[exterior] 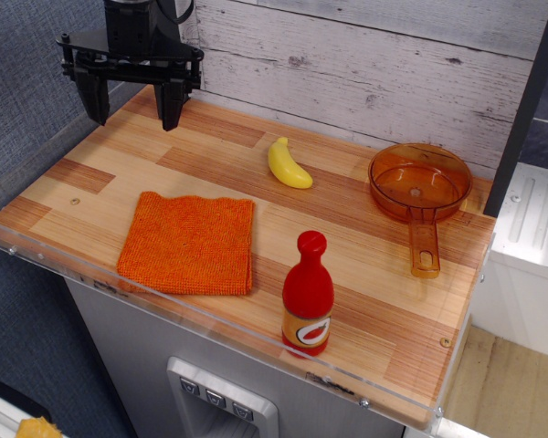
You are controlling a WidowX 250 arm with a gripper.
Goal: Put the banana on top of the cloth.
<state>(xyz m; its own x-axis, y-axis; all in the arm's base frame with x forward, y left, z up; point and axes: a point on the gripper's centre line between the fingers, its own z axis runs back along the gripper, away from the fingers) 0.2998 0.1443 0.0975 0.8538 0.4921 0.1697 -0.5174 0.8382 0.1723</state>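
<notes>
Cropped and indistinct regions, single overhead view.
Arm (132, 23) cut off by the top edge above the gripper (133, 108); a yellow object (38, 428) at the bottom-left corner is cropped and unidentifiable; bottle (307, 296) label too small to read.

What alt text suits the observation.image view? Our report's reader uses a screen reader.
A yellow banana lies on a wooden table, apart from a flat orange cloth. The open gripper hovers at back left; an orange pan and red bottle stand right.

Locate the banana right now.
The banana lies on the wooden table toward the back, between the orange cloth and the orange pan, away from the open gripper.
</notes>
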